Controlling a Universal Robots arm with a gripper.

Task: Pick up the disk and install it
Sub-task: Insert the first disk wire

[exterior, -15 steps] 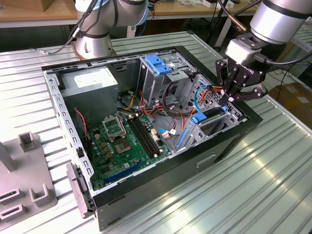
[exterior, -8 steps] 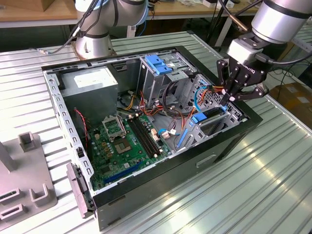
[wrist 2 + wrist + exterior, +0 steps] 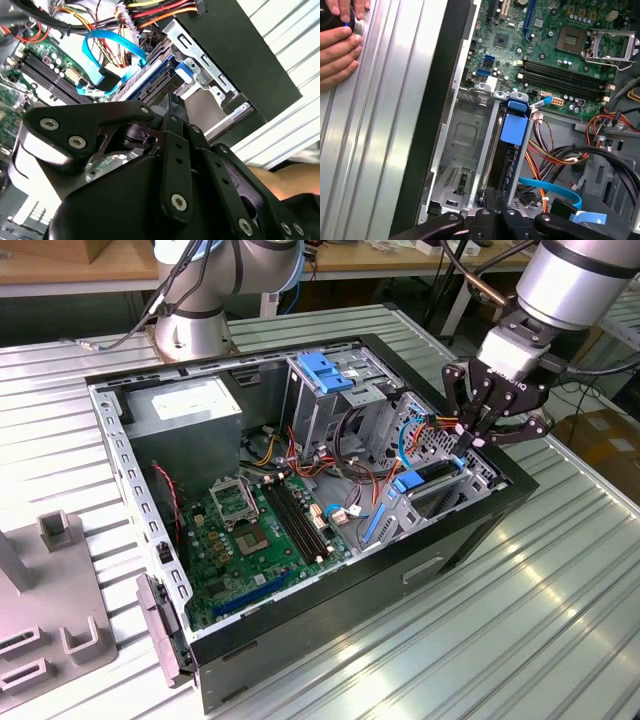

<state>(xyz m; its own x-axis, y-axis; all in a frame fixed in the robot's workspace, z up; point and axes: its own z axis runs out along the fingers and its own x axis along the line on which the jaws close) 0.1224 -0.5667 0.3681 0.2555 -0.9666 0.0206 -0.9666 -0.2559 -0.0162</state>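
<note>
Open black computer case (image 3: 470,530) lies on its side on the ribbed aluminium tabletop (image 3: 540,640). Green motherboard (image 3: 250,530) on case floor, large grey power supply box (image 3: 185,405) in one corner, metal drive cage with blue plastic top (image 3: 325,375) near it. Grey fixture block (image 3: 50,620) sits apart from the case, at the exterior view's left.

silver-grey arm tube (image 3: 575,280), black wrist housing (image 3: 515,352), black hinged plates (image 3: 80,131) with silver screws

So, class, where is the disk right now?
The disk stands on edge in the drive bay at the exterior view's right end of the computer case, directly under the gripper.
</note>
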